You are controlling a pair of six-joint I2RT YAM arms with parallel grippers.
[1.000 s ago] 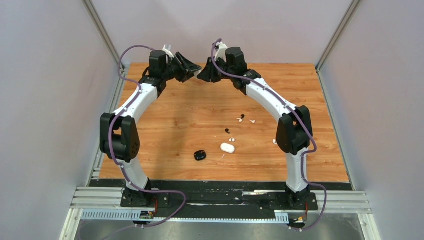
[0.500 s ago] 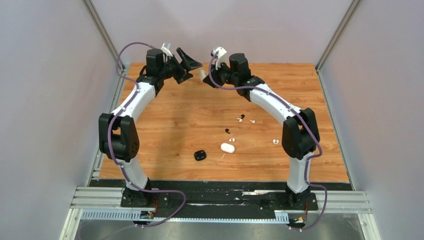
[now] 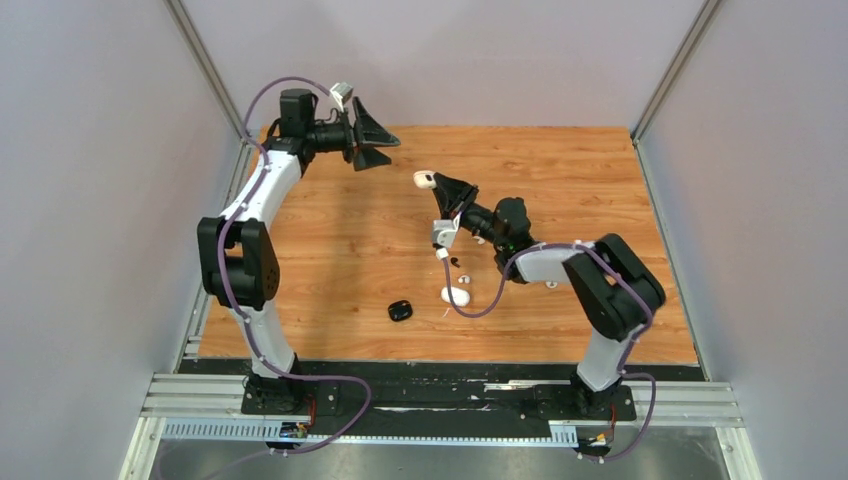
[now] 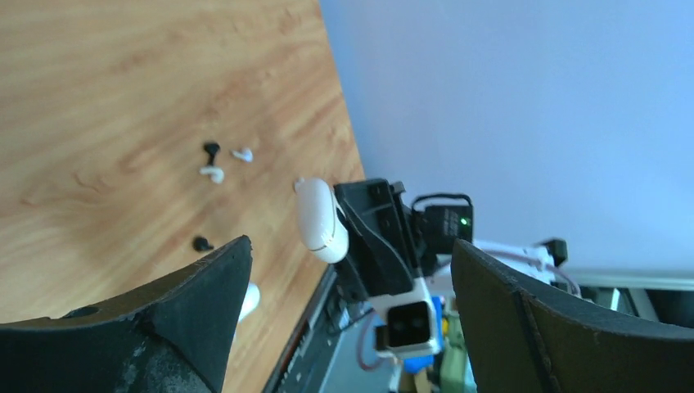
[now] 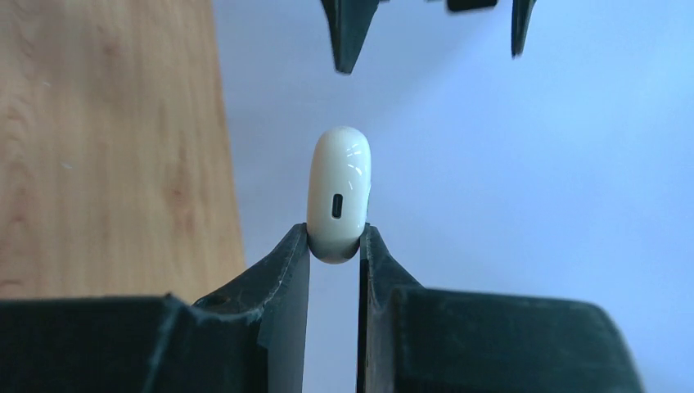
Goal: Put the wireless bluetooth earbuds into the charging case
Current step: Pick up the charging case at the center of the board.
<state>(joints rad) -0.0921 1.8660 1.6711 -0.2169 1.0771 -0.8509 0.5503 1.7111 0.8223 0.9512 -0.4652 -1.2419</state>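
Note:
My right gripper (image 5: pixel 335 241) is shut on the lower end of a white charging case (image 5: pixel 337 201), its port facing the camera. In the top view this case (image 3: pixel 424 180) hangs in the air over the middle of the table, at the tip of my right gripper (image 3: pixel 437 184). My left gripper (image 3: pixel 381 142) stands wide open and empty at the back left, apart from the case (image 4: pixel 319 221). Tiny earbuds lie loose on the wood: a black one (image 4: pixel 211 148), white ones (image 4: pixel 241 154) (image 4: pixel 213 173), another black one (image 4: pixel 201 243) (image 3: pixel 456 262).
A second white case (image 3: pixel 455 296) and a black case (image 3: pixel 400 310) lie on the wooden table (image 3: pixel 330 240) near the front. My folded right arm (image 3: pixel 560 262) covers part of the earbud patch. Grey walls close in the sides and back.
The two grippers met at the back centre; my left gripper has opened wide but hardly moved. My right arm has folded down towards the front, carrying the white case.

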